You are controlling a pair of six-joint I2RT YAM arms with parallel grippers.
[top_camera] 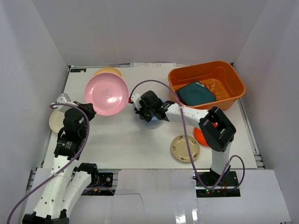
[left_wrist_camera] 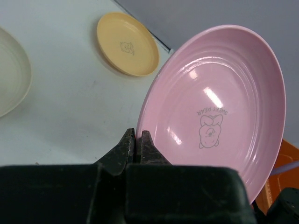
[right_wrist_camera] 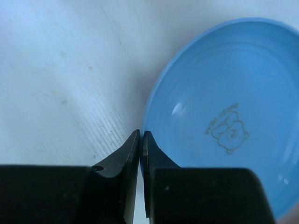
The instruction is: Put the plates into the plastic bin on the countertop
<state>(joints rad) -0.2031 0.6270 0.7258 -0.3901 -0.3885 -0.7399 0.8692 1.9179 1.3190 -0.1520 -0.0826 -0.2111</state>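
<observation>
From above, only 1 arc of the yellow plate (top_camera: 106, 71) shows behind the pink plate (top_camera: 106, 94). The left arm (top_camera: 74, 126) covers part of the cream plate (top_camera: 54, 122), and the right arm (top_camera: 217, 128) hides most of the red-orange plate (top_camera: 199, 136). In the right wrist view the blue plate (right_wrist_camera: 224, 116) runs off the right edge. Its lower part is behind the right gripper (right_wrist_camera: 141, 135), and its printed words are too blurred to read.

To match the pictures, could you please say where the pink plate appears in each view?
Top external: pink plate, left of centre.
Left wrist: pink plate at right, rim in left gripper.
Right wrist: not in it; blue plate instead.
Shared landmark: yellow plate, top and left wrist.
</observation>
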